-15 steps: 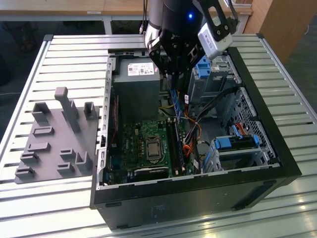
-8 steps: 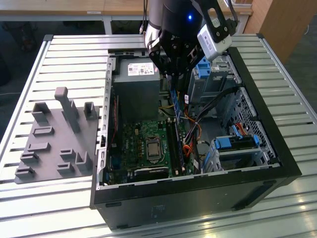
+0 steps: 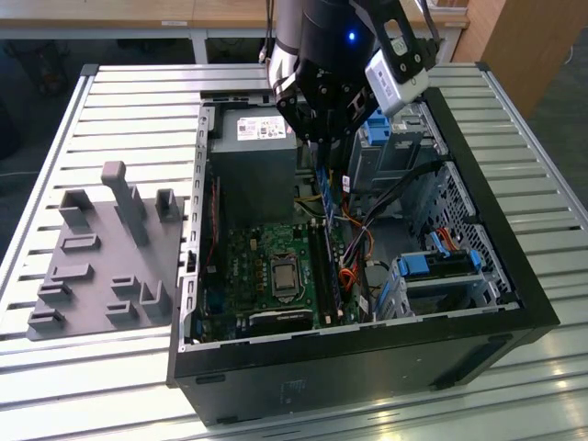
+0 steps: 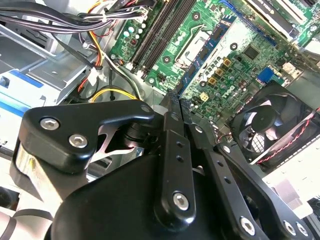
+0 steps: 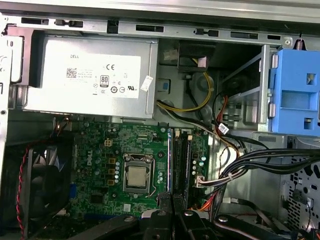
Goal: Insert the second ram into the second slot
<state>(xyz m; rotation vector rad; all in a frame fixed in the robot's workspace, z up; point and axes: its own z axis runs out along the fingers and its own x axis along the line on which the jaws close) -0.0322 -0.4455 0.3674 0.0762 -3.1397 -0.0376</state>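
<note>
My gripper [image 3: 322, 158] hangs over the open computer case, above the far end of the memory slots [image 3: 325, 266]. Its fingers [image 4: 170, 125] are pressed together on a thin blue board, the second ram [image 3: 324, 188], which hangs edge-on below them and clear of the motherboard [image 3: 266, 266]. In the first wrist view the gripper [image 5: 172, 216] points at the long dark slots [image 5: 180, 160] beside the processor socket [image 5: 136, 177]. The second wrist view has the same slots [image 4: 160, 35] running away from the gripper [image 4: 173, 102]. I cannot tell which slots are filled.
The grey power supply [image 3: 253, 156] sits just beside the gripper. Black and coloured cables [image 5: 250, 165] cross next to the slots. Blue drive-bay latches [image 3: 441, 262] and the metal drive cage lie at the exterior view's right. A fan [image 4: 275, 125] sits at the case wall. A grey fixture plate [image 3: 106, 257] lies outside the case.
</note>
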